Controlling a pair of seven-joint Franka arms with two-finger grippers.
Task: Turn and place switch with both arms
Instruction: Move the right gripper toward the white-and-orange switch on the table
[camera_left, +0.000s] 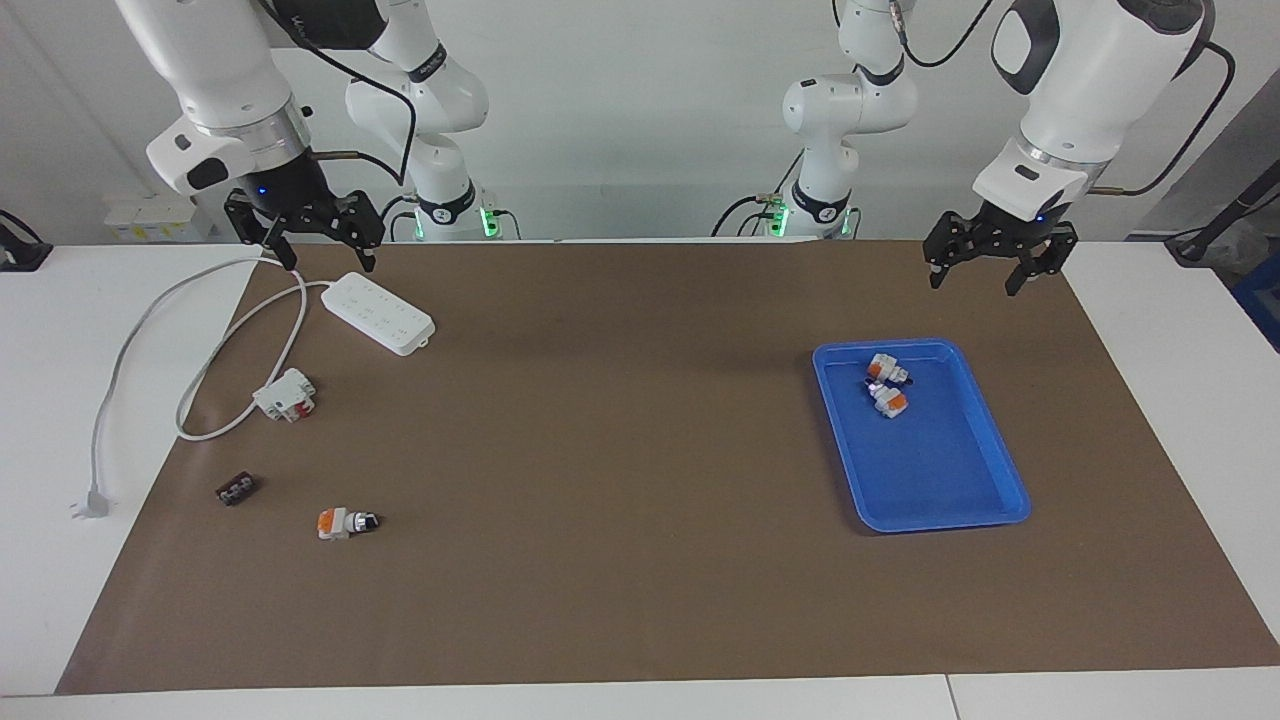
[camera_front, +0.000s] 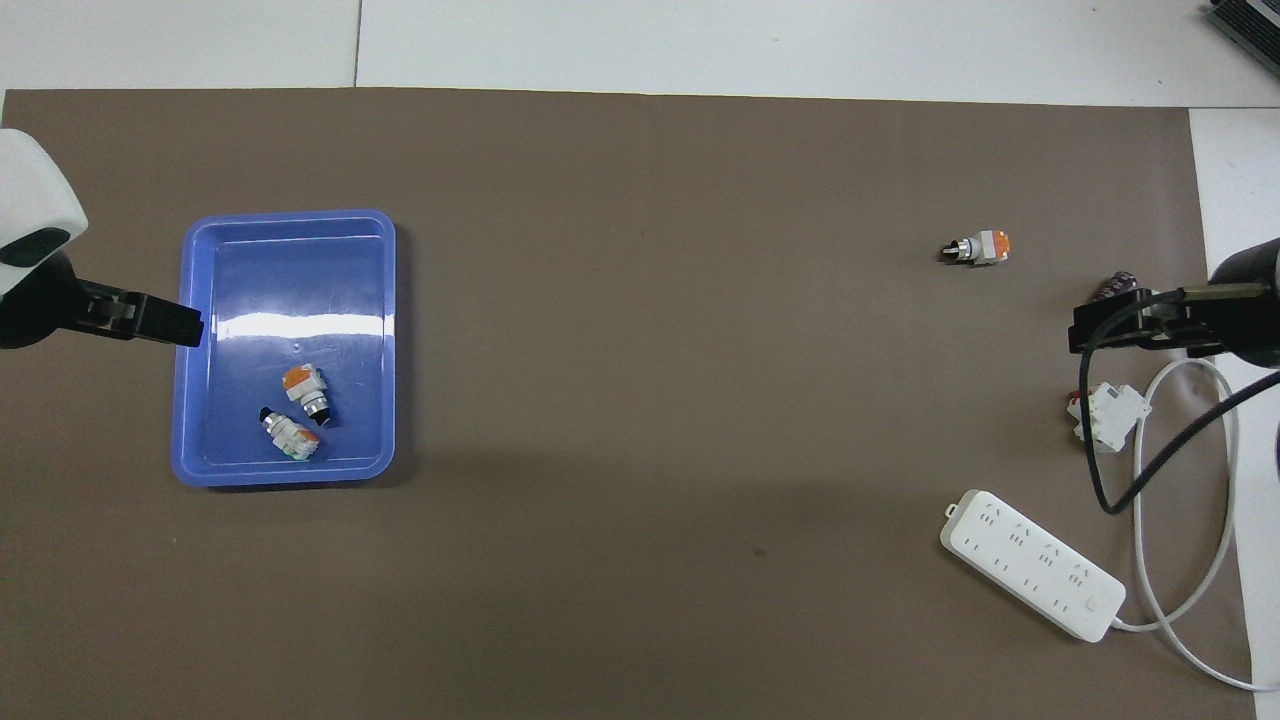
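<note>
A switch (camera_left: 345, 522) with an orange block, silver middle and black knob tip lies on its side on the brown mat, toward the right arm's end of the table; it also shows in the overhead view (camera_front: 978, 247). Two more switches (camera_left: 885, 368) (camera_left: 888, 400) lie in a blue tray (camera_left: 940, 520) toward the left arm's end. My right gripper (camera_left: 330, 265) is open and empty, raised over the power strip's cable. My left gripper (camera_left: 975, 285) is open and empty, raised by the tray's outer edge.
A white power strip (camera_left: 380, 312) with a looping cable and plug (camera_left: 90, 503) lies near the right arm. A white-and-red block (camera_left: 285, 395) and a small flat black piece (camera_left: 236, 490) lie between the strip and the loose switch.
</note>
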